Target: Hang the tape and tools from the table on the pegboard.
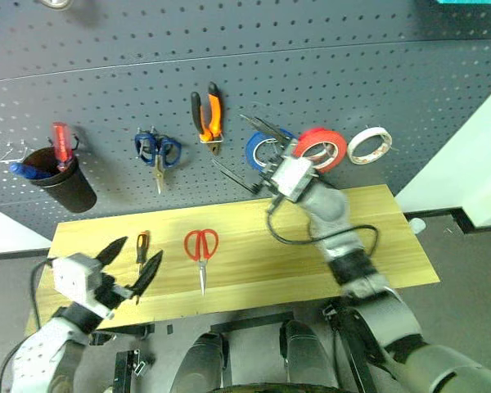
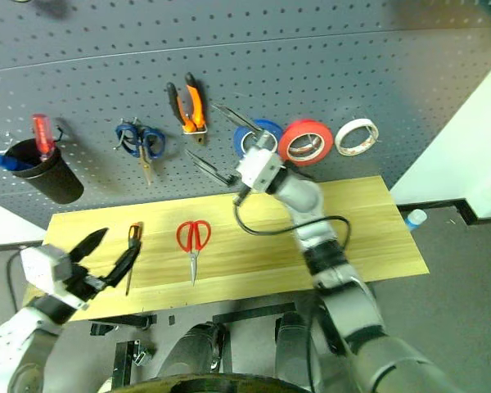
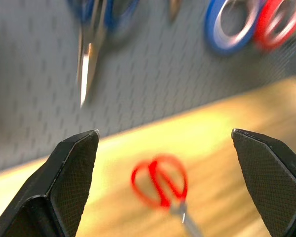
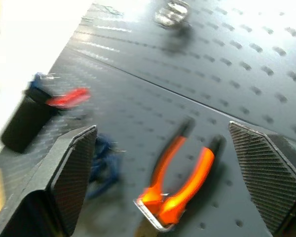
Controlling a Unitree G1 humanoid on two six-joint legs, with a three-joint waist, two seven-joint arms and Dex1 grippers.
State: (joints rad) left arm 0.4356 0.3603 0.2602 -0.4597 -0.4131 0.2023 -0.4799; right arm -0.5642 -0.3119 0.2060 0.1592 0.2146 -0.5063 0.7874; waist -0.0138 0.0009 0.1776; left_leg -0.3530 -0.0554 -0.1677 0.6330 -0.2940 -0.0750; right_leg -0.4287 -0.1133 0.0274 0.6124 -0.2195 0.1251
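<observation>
Left gripper (image 1: pixel 133 260) sits nearest, raised well above the counter's left part, fingers spread wide and holding nothing; it points forward and roughly level toward the pegboard (image 1: pixel 352 65); orange-black screwdriver (image 1: pixel 141 250) lies on the wood well below its fingertips, not touching them; red-handled scissors (image 1: pixel 201 250) lie flat a little to the right, blades toward the near edge, apart from the screwdriver.

Counter (image 1: pixel 376 237) is light wood; right half bare apart from the right arm's black cable trailing across it; far edge meets the foot of the pegboard.

Right gripper (image 1: pixel 254 151) is raised off the counter in front of the board, pointing left and slightly up; fingers fully apart, empty; tips between the hung pliers (image 1: pixel 208 117) and the blue tape roll (image 1: pixel 258 151).

On the pegboard, left to right: black cup (image 1: pixel 65 184) with red-handled screwdriver (image 1: pixel 60 144); blue-handled scissors (image 1: pixel 157 152); orange-and-black pliers on a hook; blue roll; red tape roll (image 1: pixel 323 147); whitish tape (image 1: pixel 369 145) at far right; upper rows of holes open.
</observation>
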